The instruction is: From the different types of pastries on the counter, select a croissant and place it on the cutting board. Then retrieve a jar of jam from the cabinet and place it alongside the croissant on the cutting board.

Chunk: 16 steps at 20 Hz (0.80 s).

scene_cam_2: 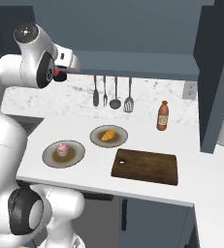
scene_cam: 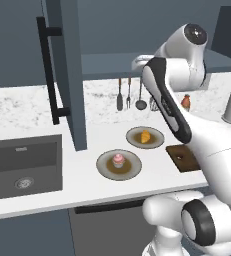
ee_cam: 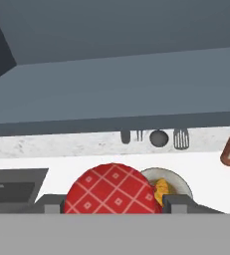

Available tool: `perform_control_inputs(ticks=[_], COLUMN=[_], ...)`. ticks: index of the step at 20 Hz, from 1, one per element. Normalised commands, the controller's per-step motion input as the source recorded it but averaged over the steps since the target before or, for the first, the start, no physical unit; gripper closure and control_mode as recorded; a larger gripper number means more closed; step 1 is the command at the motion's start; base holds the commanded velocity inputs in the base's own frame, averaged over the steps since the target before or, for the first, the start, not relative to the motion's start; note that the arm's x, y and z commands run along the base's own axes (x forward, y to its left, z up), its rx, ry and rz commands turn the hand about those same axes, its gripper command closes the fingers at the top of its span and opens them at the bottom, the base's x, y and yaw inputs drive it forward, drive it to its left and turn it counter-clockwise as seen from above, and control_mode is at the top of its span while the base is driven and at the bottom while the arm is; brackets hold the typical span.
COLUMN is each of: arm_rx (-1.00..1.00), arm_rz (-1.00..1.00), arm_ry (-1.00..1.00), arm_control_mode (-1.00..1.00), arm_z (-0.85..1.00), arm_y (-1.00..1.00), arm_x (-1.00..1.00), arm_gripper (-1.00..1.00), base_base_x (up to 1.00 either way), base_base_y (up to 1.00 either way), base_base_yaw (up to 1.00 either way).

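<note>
Gripping the jar of jam (ee_cam: 112,189) by its red checked lid, the claw (ee_cam: 112,206) is half spread around it, high beside the open cabinet (scene_cam: 69,65). Below, the white surface (scene_cam_2: 191,169) carries two plates, one croissant (scene_cam_2: 109,133), one cupcake (scene_cam_2: 61,148), one bare cutting board (scene_cam_2: 145,166) and one bottle (scene_cam_2: 163,116).

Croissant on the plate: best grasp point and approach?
Probably pinch the croissant across its narrower middle, coming straight down from above. It lies flat on a shallow plate, long axis diagonal in the right base view; set jaws across it.
</note>
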Motion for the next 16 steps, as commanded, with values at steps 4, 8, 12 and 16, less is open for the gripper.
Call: perform_control_inputs(ticks=[4, 8, 12, 16], arm_rx=[0.0, 0.0, 0.0, 0.0], arm_rz=[0.0, 0.0, 0.0, 0.0], arm_ry=[0.0, 0.0, 0.0, 0.0], arm_control_mode=[-1.0, -1.0, -1.0, -1.0], arm_z=[0.0, -0.16, -0.46, -0.74], arm_y=[-0.3, -0.33, -0.39, -0.35], arm_x=[-0.99, -0.91, -0.74, -0.69], arm_gripper=[1.0, 1.0, 1.0, 1.0], base_base_x=[0.0, 0.0, 0.0, 0.0], base_base_y=[0.0, 0.0, 0.0, 0.0], base_base_yaw=[0.0, 0.0, 0.0, 0.0])
